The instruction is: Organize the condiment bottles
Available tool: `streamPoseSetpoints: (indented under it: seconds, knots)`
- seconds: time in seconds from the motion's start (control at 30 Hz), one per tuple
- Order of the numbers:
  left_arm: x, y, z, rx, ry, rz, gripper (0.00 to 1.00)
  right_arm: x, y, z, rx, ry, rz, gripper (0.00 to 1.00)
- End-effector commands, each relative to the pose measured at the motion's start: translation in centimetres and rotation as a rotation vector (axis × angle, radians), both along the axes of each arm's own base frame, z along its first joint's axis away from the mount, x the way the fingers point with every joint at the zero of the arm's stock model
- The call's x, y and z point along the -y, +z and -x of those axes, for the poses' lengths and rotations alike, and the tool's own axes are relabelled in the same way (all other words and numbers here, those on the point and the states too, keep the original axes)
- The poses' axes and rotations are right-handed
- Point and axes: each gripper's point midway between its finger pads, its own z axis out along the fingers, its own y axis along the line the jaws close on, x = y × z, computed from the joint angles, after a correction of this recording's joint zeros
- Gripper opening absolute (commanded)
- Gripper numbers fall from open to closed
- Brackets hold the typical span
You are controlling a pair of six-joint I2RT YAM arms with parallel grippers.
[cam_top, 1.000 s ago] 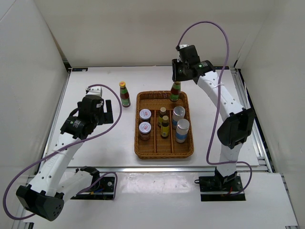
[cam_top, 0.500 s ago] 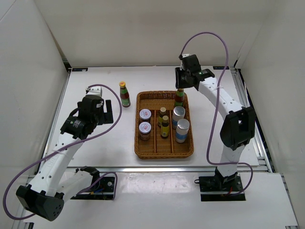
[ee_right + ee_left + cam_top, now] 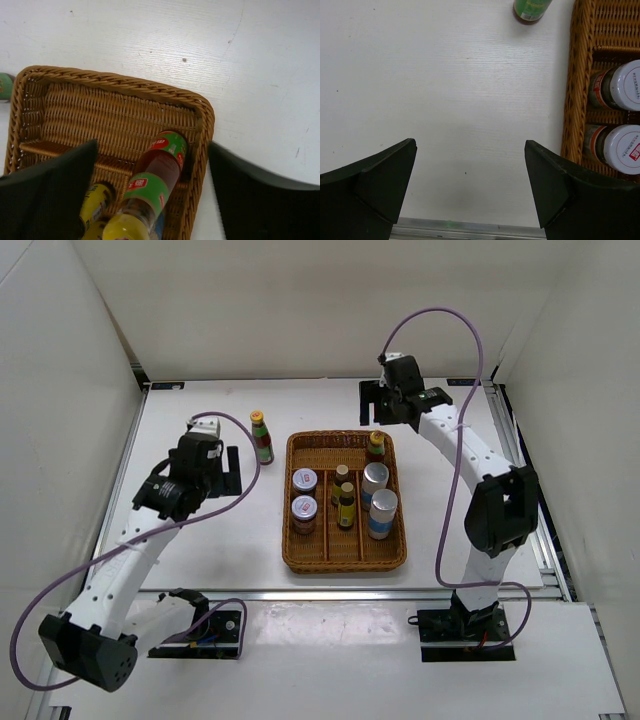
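Note:
In the brown wicker tray (image 3: 296, 552) stand two white-lidded jars (image 3: 305, 479), two tiny dark yellow-capped bottles (image 3: 346, 493) and two silver-topped cylinders (image 3: 382, 506). A tall yellow-capped bottle (image 3: 376, 446) stands in the tray's far right corner. My right gripper (image 3: 384, 408) hangs just above it, open, its fingers wide on either side of the bottle (image 3: 161, 176) without touching. A second tall bottle (image 3: 262, 437) stands on the table left of the tray. My left gripper (image 3: 232, 472) is open and holds nothing; it hovers over bare table (image 3: 470, 100) near that bottle's base (image 3: 532, 7).
The tray's wicker rim (image 3: 571, 95) and the two jars (image 3: 626, 85) lie at the right of the left wrist view. In the right wrist view the tray's far rim (image 3: 125, 84) runs across, with white table beyond. White walls enclose the table on three sides.
The right gripper carried the tall bottle down into the tray's far right corner, then opened and let go of it. The left arm shifted slightly towards the far side.

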Motion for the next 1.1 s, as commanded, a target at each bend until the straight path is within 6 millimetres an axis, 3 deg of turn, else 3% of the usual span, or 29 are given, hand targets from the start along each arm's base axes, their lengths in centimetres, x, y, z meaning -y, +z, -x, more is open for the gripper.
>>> streamPoseSetpoints:
  seconds: [0.0,0.23,0.3,0.37,0.4,0.47,0.53,0.73,0.77,0.93,0.97,1.07]
  knots:
    - [1.4,2.3,-1.8,0.045,-0.035,0.045,1.00,0.6,4.8,0.6,0.093,-0.031,-0.056,1.00]
    - [4.5,5.5,-5.1,0.092,-0.068,0.168,1.00,1.1,11.9,1.7,0.224,-0.039,-0.104,1.00]
    - [5.3,5.3,-6.6,0.082,-0.076,0.172,1.00,1.3,13.5,2.1,0.253,-0.034,-0.109,1.00]
    - [5.6,5.9,-7.6,0.089,-0.077,0.175,1.00,1.6,14.1,2.6,0.260,-0.024,-0.095,1.00]
    - [5.9,4.9,-8.3,0.066,-0.075,0.167,1.00,1.6,14.1,2.6,0.260,-0.024,-0.095,1.00]
    - [6.3,5.2,-9.6,0.091,-0.082,0.168,1.00,2.0,15.1,3.3,0.283,-0.019,-0.098,1.00]
    - [6.7,3.8,-10.5,0.064,-0.086,0.152,1.00,2.2,15.2,3.8,0.286,-0.019,-0.099,1.00]
    - [7.6,2.4,-13.8,0.073,-0.112,0.168,1.00,2.6,15.6,6.3,0.273,0.013,-0.116,1.00]
    - [7.3,2.2,-14.3,0.078,-0.101,0.168,1.00,2.8,16.6,6.8,0.296,0.013,-0.126,1.00]
    - [7.1,1.8,-17.6,0.106,-0.090,0.179,1.00,3.5,17.2,8.6,0.315,0.031,-0.123,1.00]
    - [7.2,0.8,-18.1,0.085,-0.089,0.174,1.00,3.7,17.5,9.0,0.318,0.031,-0.124,1.00]
    - [6.8,0.3,-19.9,0.105,-0.077,0.171,1.00,3.7,17.7,9.8,0.322,0.060,-0.120,1.00]
